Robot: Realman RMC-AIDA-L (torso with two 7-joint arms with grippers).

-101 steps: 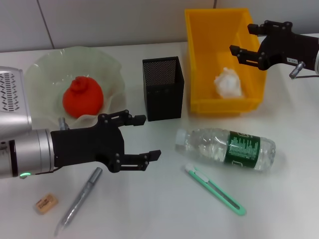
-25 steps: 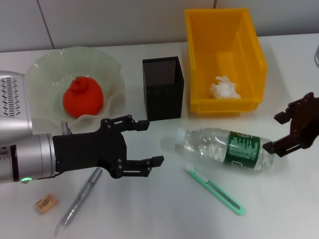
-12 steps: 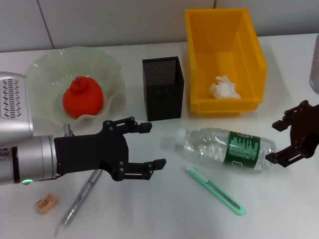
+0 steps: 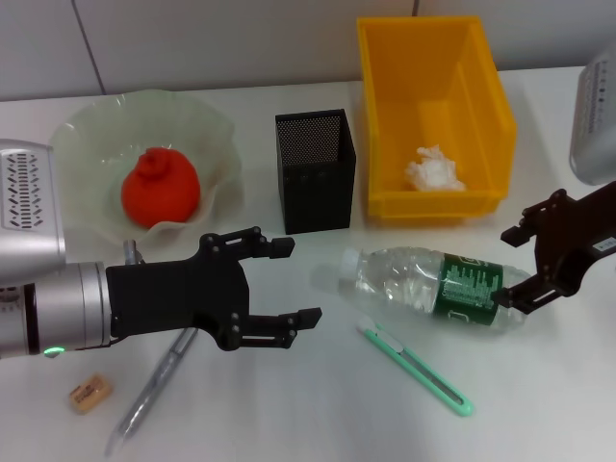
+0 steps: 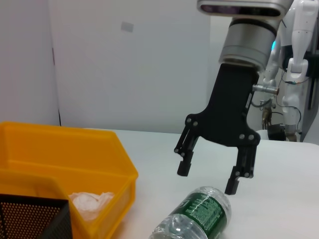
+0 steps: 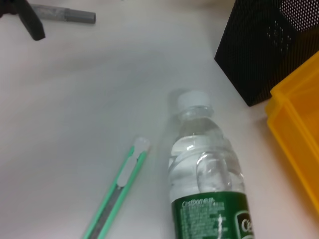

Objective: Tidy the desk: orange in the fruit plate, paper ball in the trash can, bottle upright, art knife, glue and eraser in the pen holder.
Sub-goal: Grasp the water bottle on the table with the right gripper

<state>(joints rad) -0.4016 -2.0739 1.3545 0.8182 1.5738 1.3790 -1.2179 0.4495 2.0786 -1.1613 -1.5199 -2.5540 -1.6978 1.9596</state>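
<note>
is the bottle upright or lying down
Lying down: the bottle rests on its side on the table, cap toward the pen holder.

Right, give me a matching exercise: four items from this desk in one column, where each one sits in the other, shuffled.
Items:
1. orange
2. paper ball
3. bottle
4. eraser

Places:
A. lying on its side on the desk
B. in the yellow bin
C. flat on the desk by the left arm
D. in the glass fruit plate

Pairs: 1-D, 2-B, 3-A, 4-C
</note>
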